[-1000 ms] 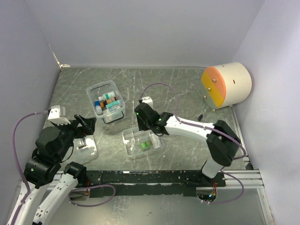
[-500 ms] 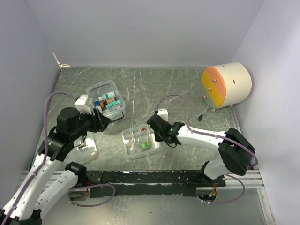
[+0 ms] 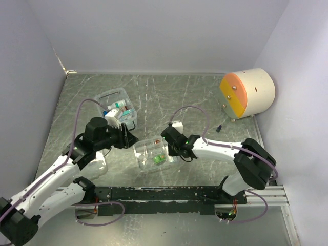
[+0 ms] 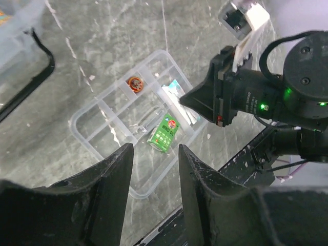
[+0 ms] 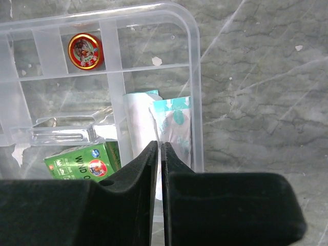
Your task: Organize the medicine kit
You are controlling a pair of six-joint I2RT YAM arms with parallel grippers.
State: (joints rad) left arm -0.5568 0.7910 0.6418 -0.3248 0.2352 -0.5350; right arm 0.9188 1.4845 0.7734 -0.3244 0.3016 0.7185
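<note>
I see the clear divided plastic tray insert lying flat on the worktop. A round red tin, a green carton and white-and-teal sachets sit in its compartments. The small clear rectangular plastic box stands open behind it to the left, with bottles inside. Its clear lid lies left of the tray, partly hidden.

The left arm has swung right from the near-left of the table. The left gripper now hangs at the left end of the divided tray insert. The right gripper has slid from the tray's far edge to its right end, fingers nearly together above a teal-and-white packet.
</note>
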